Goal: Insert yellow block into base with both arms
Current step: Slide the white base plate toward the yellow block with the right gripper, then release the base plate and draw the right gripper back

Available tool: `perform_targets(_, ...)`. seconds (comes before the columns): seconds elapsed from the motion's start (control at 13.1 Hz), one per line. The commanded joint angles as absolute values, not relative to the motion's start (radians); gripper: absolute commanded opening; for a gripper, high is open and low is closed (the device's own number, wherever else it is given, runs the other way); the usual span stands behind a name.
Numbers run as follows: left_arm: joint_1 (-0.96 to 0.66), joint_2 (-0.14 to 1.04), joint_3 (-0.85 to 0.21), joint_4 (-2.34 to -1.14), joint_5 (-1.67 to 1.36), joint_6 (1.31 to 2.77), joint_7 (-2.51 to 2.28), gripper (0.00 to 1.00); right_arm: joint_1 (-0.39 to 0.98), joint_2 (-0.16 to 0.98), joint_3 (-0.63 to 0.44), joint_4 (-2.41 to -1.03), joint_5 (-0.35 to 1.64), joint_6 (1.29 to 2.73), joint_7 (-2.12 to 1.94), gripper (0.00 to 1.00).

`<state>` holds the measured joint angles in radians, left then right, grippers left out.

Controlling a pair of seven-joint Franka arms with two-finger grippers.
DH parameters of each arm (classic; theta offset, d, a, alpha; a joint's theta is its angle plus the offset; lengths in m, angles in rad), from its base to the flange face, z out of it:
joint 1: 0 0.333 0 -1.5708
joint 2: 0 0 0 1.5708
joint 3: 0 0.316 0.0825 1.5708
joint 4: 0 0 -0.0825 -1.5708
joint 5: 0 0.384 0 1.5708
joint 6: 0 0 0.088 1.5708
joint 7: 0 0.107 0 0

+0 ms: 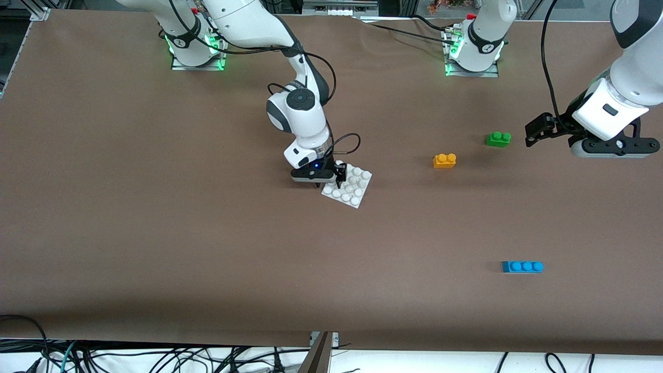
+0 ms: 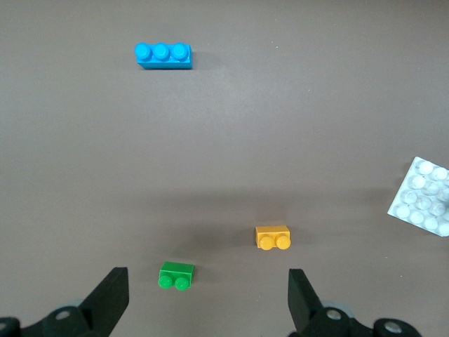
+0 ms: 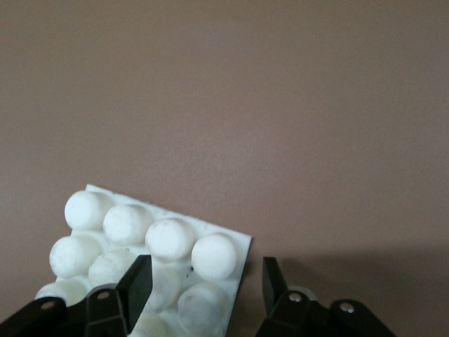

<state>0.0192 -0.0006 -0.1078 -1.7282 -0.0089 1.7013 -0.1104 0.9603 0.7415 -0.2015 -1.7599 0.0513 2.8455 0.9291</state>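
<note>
Front view. The right arm is reaching out from its base over the middle of the brown desk (image 1: 155,233), wrist bent straight down. The right hand (image 1: 339,182) is sitting low at the corner of the flat square white plastic base plate with round studs (image 1: 348,186), its black fingers standing apart astride the plate's edge at the side toward the right arm's end of the desk. The plate is lying flat on the desk, turned a little askew. The left arm is hanging high over its own end of the desk, forearm angled down, waiting. The left hand (image 1: 538,129) is up in the air over bare desk beside the small green two-stud plastic brick (image 1: 498,138). The small orange-yellow plastic block with two studs (image 1: 444,160) is resting on the desk between the plate and the green brick, apart from both, slightly nearer the camera than the green one. The longer blue three-stud plastic brick (image 1: 522,266) is lying well nearer the camera, toward the left arm's end.

Left wrist view. The left hand (image 2: 208,298) is spread wide and released, gripping nothing; both black fingers (image 2: 109,298) are showing with bare desk between them. The green brick (image 2: 175,274), the orange-yellow block (image 2: 272,236), the blue brick (image 2: 163,55) and a corner of the white plate (image 2: 421,200) are all in sight below.

Right wrist view. The right hand (image 3: 203,284) is straddling the plate's (image 3: 140,235) edge, one finger (image 3: 137,281) over the studs, the other just off the rim.
</note>
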Motion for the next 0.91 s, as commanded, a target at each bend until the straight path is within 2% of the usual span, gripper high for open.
perform_targets(0.0, 0.025, 0.014, -0.110, -1.695, -0.032, 1.675, -0.114, 1.00, 0.953, 0.759, -0.198, -1.720, 0.046, 2.821, 0.923, 0.72)
perform_targets(0.15, 0.025, 0.014, -0.110, -1.695, -0.032, 1.675, -0.114, 1.00, 0.943, 0.750, -0.198, -1.691, 0.046, 2.736, 0.922, 0.73)
perform_targets(0.23, 0.025, 0.015, -0.110, -1.695, -0.032, 1.675, -0.114, 1.00, 0.925, 0.746, -0.198, -1.645, 0.045, 2.641, 0.917, 0.84)
perform_targets(0.46, 0.025, 0.015, -0.110, -1.695, -0.032, 1.675, -0.114, 1.00, 0.870, 0.726, -0.198, -1.514, 0.058, 2.377, 0.836, 0.99)
perform_targets(0.84, 0.025, 0.014, -0.110, -1.697, -0.031, 1.675, -0.114, 1.00, 0.747, 0.618, -0.199, -1.488, 0.060, 2.174, 0.716, 1.00)
